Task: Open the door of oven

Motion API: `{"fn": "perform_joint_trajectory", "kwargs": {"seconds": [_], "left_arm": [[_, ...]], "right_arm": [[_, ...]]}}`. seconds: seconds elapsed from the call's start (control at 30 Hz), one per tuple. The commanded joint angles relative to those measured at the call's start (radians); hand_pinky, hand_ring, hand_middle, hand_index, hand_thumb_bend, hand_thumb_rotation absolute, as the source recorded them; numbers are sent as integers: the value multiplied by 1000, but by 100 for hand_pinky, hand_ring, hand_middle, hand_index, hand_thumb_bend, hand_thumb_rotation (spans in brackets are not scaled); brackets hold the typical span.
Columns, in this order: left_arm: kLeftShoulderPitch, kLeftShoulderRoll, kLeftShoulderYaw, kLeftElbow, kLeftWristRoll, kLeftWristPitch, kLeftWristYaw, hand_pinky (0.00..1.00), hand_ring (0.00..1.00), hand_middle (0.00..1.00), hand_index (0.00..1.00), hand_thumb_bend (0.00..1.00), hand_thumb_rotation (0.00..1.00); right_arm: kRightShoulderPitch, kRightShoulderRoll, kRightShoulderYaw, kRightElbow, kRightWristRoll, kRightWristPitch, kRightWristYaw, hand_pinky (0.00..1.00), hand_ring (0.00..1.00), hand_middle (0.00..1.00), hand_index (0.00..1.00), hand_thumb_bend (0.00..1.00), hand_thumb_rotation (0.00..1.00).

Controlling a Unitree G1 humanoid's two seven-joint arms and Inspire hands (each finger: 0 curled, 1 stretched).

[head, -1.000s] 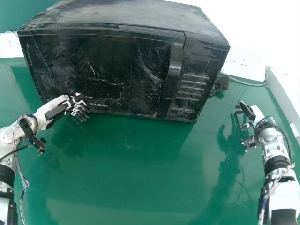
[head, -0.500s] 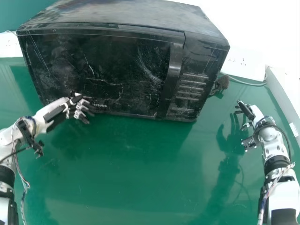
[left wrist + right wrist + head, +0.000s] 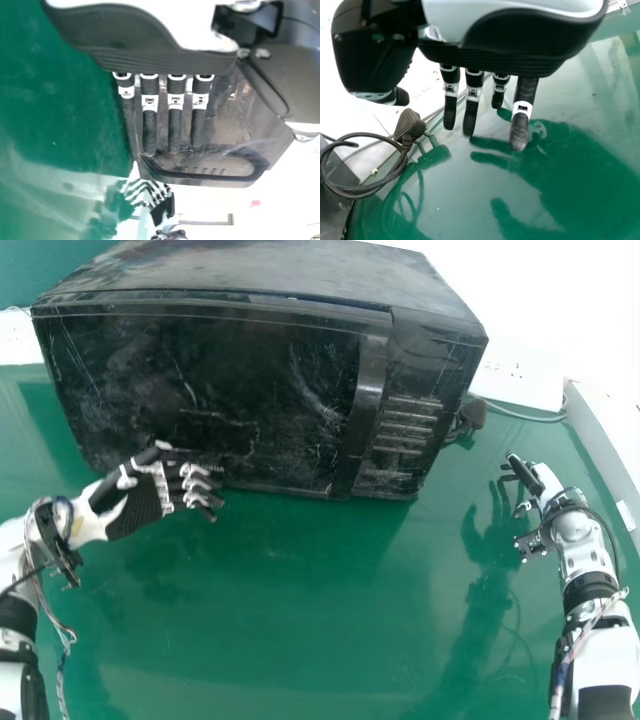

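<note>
Plug [image 3: 408,125] lies beside the oven [image 3: 270,268], left hand [image 3: 142,504] spread before its closed door [image 3: 250,390].

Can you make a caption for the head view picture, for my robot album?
Robot's left hand, fingers extended, by the black oven's closed door.

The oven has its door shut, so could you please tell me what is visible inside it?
No contents can be made out: the shut door, its dark front scratched, covers the inside of the oven.
</note>
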Motion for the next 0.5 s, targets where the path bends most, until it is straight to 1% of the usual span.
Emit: {"fn": "perform_joint_trajectory", "kwargs": {"seconds": [0.0, 0.03, 0.07, 0.13, 0.17, 0.2, 0.23, 0.27, 0.3, 0.37, 0.4, 0.47], "left_arm": [[31, -13, 15, -34, -20, 18, -18, 50, 61, 70, 71, 100, 78], [34, -13, 14, -45, -25, 27, -23, 51, 61, 70, 71, 100, 79], [35, -13, 14, -54, -29, 42, -27, 52, 62, 71, 72, 100, 80], [37, -11, 11, -74, -39, 78, -41, 53, 63, 72, 73, 100, 79], [39, -11, 10, -87, -43, 98, -44, 53, 64, 73, 73, 100, 78], [42, -11, 10, -100, -47, 118, -48, 53, 64, 74, 73, 100, 77], [45, -12, 10, -114, -49, 132, -48, 53, 65, 74, 73, 100, 77], [49, -13, 11, -126, -50, 138, -48, 53, 65, 74, 74, 100, 77], [52, -14, 11, -135, -53, 145, -49, 53, 65, 74, 74, 100, 77], [59, -17, 13, -150, -59, 150, -48, 52, 65, 74, 74, 100, 76], [63, -18, 13, -159, -61, 150, -46, 52, 65, 74, 74, 100, 76], [70, -20, 14, -174, -69, 160, -44, 52, 65, 74, 74, 100, 77]], "right_arm": [[116, 64, -6, 67, 13, 84, 60, 75, 79, 80, 83, 54, 44], [118, 63, -3, 66, 10, 78, 58, 73, 77, 78, 82, 54, 42], [118, 62, 0, 66, 6, 75, 61, 71, 75, 77, 79, 54, 42], [116, 61, 16, 66, -9, 73, 64, 71, 75, 76, 79, 54, 44], [114, 64, -12, 67, 18, 89, 58, 75, 78, 79, 81, 53, 45], [114, 65, -9, 67, 14, 89, 53, 73, 77, 78, 80, 55, 40], [116, 65, 0, 66, 5, 83, 46, 73, 78, 78, 80, 55, 41], [116, 64, 11, 66, -6, 80, 45, 73, 79, 80, 81, 56, 42], [116, 64, 3, 67, 3, 83, 50, 74, 80, 81, 81, 55, 45], [115, 65, -4, 67, 10, 85, 51, 71, 77, 79, 81, 55, 43], [115, 64, 1, 67, 5, 83, 52, 68, 74, 76, 79, 55, 43], [115, 60, 15, 67, -8, 77, 68, 70, 75, 76, 79, 53, 47]]}}
